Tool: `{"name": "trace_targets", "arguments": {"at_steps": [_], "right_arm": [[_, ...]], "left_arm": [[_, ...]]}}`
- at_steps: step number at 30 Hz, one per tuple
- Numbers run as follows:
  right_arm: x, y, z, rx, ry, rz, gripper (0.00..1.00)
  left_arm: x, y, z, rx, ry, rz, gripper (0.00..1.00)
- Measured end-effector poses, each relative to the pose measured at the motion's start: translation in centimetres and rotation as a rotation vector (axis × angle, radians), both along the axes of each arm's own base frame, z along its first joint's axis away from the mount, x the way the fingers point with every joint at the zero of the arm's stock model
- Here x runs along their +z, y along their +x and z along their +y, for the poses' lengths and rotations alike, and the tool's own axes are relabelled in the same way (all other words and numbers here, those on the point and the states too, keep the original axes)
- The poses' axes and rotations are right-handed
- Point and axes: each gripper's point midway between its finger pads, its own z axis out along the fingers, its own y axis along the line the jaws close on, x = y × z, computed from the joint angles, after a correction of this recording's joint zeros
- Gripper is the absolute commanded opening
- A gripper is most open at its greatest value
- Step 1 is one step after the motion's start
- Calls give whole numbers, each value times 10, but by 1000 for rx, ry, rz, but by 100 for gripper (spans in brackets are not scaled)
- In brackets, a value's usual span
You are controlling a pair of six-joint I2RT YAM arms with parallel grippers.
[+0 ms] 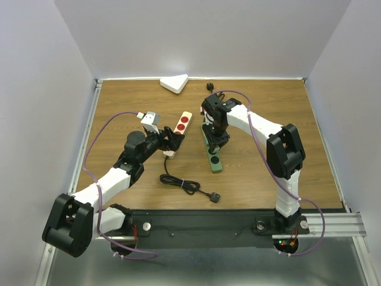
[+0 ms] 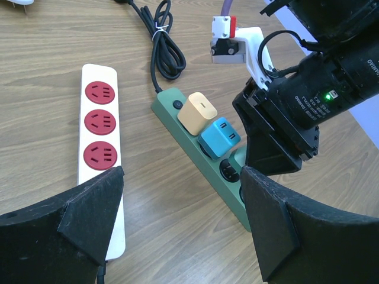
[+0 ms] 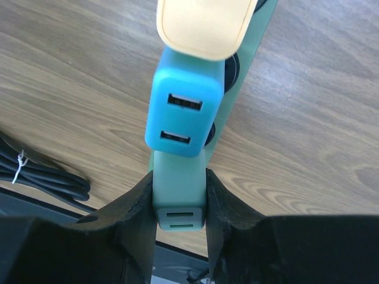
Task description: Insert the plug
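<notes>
- Black cable [image 1: 181, 183] is seen coiled on desk [image 1: 119, 107] nearest the arm bases, loose plug at its end, well apart from both arms.
- Green strip [image 1: 214, 162] lies flat just beyond; long axis runs near-to-far w/ a slight slant, sockets facing up.
- Pale green plug [image 3: 179, 195] is stood upright on that strip, slotted face up toward the right wrist cam, in line w/ the strip's axis. It is the nearest of three blocks in that cam, just beside blue adapter [image 3: 183, 112], w/ yellow adapter [image 3: 204, 26] past that. Whether it is fully seated can't be told.
- Right gripper [image 1: 214, 142] is pointed down over the strip; jaws are closed narrow on the pale green plug, one finger pressed to each side.
- Left gripper [image 2: 183, 177] is held high beside it; jaws are spread wide, nothing gripped. Near end of white strip [image 2: 99, 139] lies below one finger; no contact.
- White strip runs away toward the far side, red sockets up, apart from green strip.
</notes>
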Motion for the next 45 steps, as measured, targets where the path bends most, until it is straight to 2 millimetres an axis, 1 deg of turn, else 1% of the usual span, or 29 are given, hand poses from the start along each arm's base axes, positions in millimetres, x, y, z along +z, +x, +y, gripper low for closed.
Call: {"name": "trace_targets", "arguments": {"at_steps": [6, 18, 45], "right_arm": [[4, 5, 4, -2, 10, -13, 0], [-1, 1, 2, -14, 1, 4, 0], [-4, -2, 2, -51, 6, 11, 0]], "left_arm": [[0, 0, 0, 1, 0, 0, 90], [-1, 0, 0, 2, 2, 2, 90], [3, -1, 1, 6, -2, -6, 91]]}}
